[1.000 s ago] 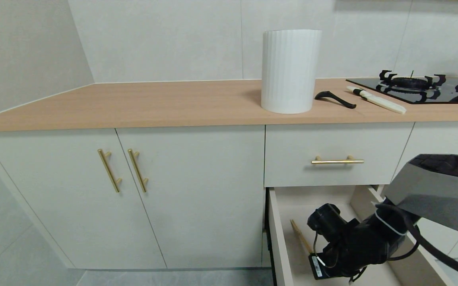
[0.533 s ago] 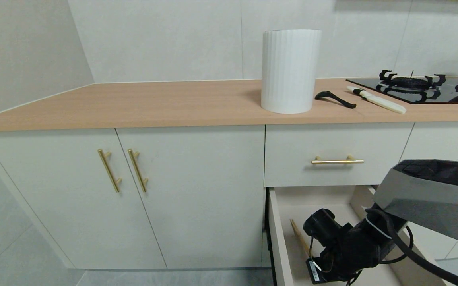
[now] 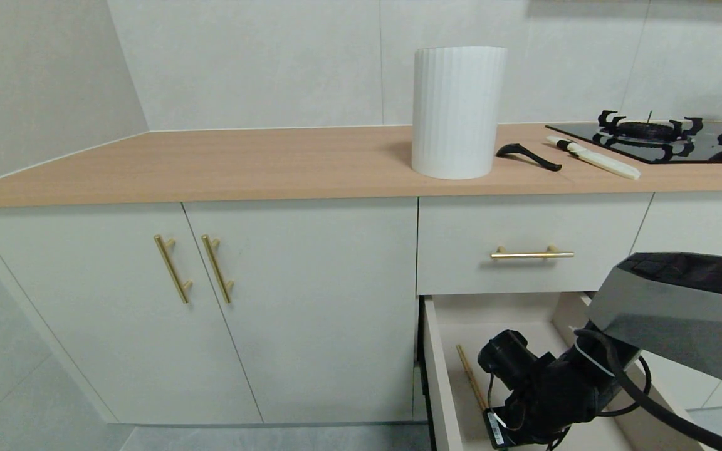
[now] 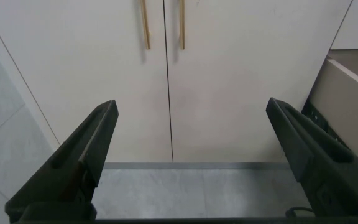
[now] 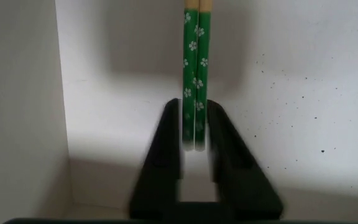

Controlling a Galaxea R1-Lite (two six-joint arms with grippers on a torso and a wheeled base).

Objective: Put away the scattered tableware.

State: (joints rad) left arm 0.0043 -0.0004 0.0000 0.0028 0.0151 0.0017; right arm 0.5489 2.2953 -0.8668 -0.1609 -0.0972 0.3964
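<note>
A long pale wooden worktop (image 3: pixel 242 166) is seen stretched across the head view. Beneath it, on the left, a white two-door cupboard (image 3: pixel 210 326) is kept shut, with slim brass bar handles (image 3: pixel 173 269) set side by side. To the right of the doors a white upper drawer (image 3: pixel 524 222) is shut. Directly under it a white lower drawer (image 3: pixel 441 376) is pulled out, its pale inside laid open.

On the worktop a tall white ribbed cylindrical container (image 3: pixel 457 113) is stood upright above the upper drawer's left end, and a black glass gas hob (image 3: pixel 662 143) is set in at the far right.

Down low, the left pincer (image 4: pixel 191 104) is held facing the cupboard doors, its two black fingers spread wide with nothing between them. The right pincer (image 5: pixel 194 109) is lowered inside the lower drawer and is opening around a pair of wooden chopsticks (image 5: pixel 196 62), at their green, white-flowered ends.

Between container and hob a cream-handled knife (image 3: pixel 596 158) is laid flat. A black curved utensil (image 3: pixel 527 155) is laid nearer the container.

The chopsticks are low along the drawer's left wall, bare wooden ends pointed toward its back. Whether the floor is touched cannot be told.
</note>
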